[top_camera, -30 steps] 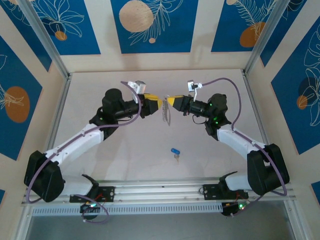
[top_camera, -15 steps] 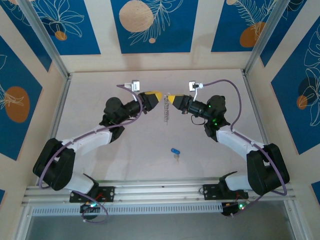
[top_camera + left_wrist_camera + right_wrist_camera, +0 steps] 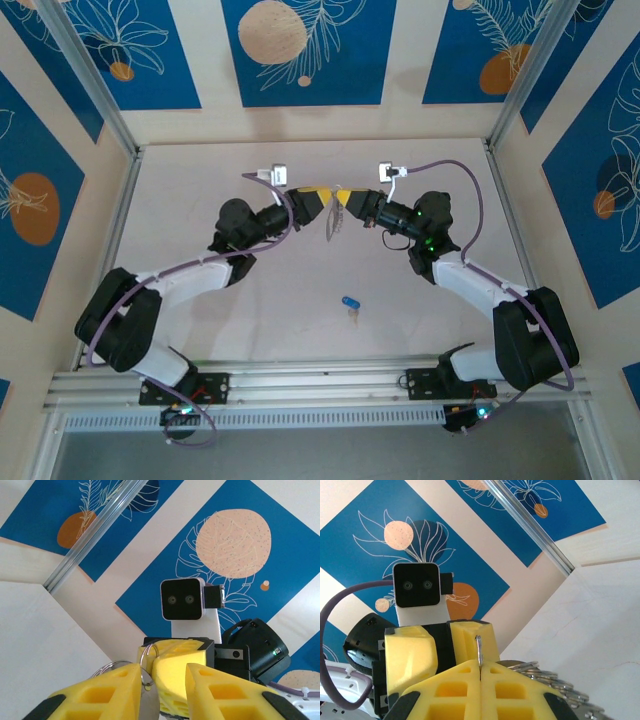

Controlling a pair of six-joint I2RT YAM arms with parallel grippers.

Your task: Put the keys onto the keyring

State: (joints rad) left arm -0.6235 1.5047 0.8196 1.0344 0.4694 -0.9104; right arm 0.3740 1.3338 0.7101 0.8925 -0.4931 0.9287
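Note:
The keyring [image 3: 333, 222] is a thin silver ring with a chain of metal pieces, hanging in the air over the middle of the table. My right gripper [image 3: 344, 199] is shut on the ring's wire [image 3: 479, 654]; the chain [image 3: 555, 682] trails off to the right. My left gripper [image 3: 318, 196] faces it tip to tip, its jaws still apart just short of the right gripper's yellow fingertip [image 3: 175, 672]. The ring [image 3: 146, 652] and a flat metal tab [image 3: 146, 702] lie against my left gripper's [image 3: 162, 675] left finger. A blue-headed key [image 3: 350, 302] rests on the table, nearer to me than both grippers.
The white tabletop [image 3: 250, 310] is boxed in by walls with blue leaf panels [image 3: 308, 50] and aluminium posts [image 3: 95, 90]. A rail [image 3: 320, 380] with both arm bases runs along the near edge.
My left gripper has moved right until it almost meets the right gripper's tip, and its jaws have narrowed. The right gripper has held still, with the keyring swinging slightly under it.

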